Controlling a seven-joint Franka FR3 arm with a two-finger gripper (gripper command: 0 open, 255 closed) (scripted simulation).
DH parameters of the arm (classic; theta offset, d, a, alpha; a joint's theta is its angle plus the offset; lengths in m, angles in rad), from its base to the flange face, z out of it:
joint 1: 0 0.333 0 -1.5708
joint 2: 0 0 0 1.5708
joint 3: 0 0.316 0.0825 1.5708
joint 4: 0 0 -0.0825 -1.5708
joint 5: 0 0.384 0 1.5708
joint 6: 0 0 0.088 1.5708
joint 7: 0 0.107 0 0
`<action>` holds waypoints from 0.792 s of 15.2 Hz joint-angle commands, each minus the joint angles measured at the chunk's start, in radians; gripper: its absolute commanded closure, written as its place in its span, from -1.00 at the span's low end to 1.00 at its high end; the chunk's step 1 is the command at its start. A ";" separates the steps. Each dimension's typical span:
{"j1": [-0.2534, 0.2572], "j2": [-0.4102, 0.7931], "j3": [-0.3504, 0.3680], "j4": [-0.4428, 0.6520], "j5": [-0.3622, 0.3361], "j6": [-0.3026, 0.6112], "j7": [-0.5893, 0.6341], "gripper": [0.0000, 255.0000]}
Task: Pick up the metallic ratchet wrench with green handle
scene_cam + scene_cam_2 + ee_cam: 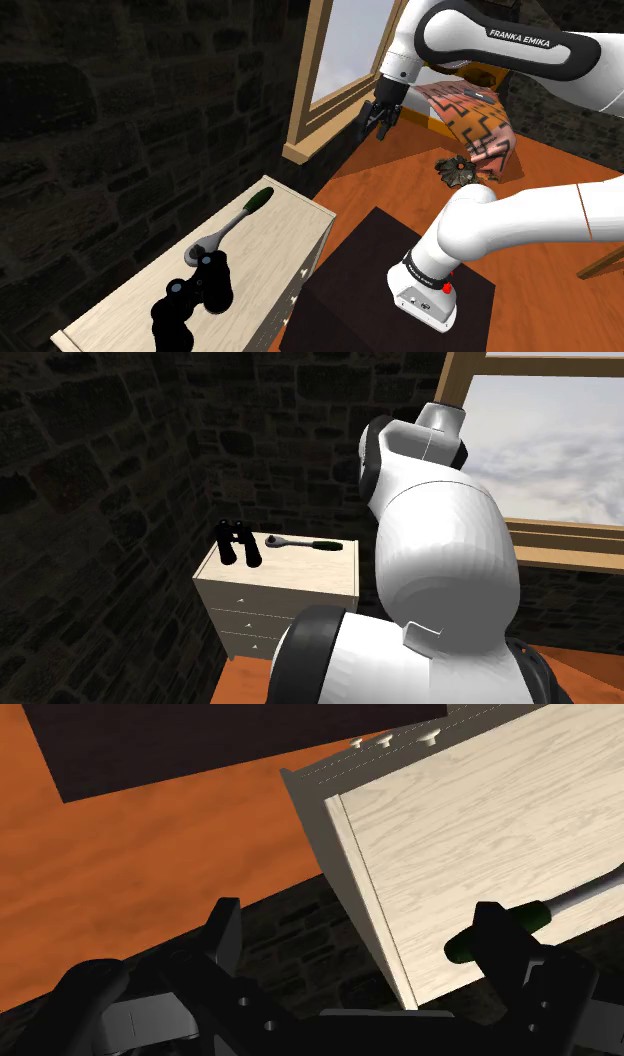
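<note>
Your gripper (378,130) hangs high in the upper middle of the shoulder view, right in front of the window (345,55) and well apart from the ratchet wrench (230,224). The claw's spread. In the wrist view the two black fingers (224,932) stand wide apart, and between them you only get the dresser's edge and some dark stone wall.

The wrench lies flat on the pale wood top of the dresser (285,238), lower left of the shoulder view. Its metal head sits just beside the black binoculars (195,298), and its green handle (462,946) points toward the window end. In the wrist view that handle is partly hidden behind one fingertip, with the shiny shaft running off past it, so you're looking down at the handle end from above.

In the second exterior view the wrench is near the middle of the frame, to the right of the binoculars on the same top. The dark stand (370,260) sits next to the dresser on the orange floor (560,160).
</note>
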State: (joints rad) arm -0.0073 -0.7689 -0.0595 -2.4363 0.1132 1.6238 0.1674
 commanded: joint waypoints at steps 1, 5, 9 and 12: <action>0.000 0.000 0.000 0.000 0.000 0.000 0.000 -1.00; -0.004 -0.024 0.120 -0.078 0.076 0.081 0.206 -1.00; -0.005 -0.003 0.248 -0.121 0.153 0.174 0.411 -1.00; -0.009 0.044 0.347 -0.129 0.203 0.251 0.565 -1.00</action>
State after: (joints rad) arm -0.0121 -0.7469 0.2559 -2.5750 0.3014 1.8541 0.6750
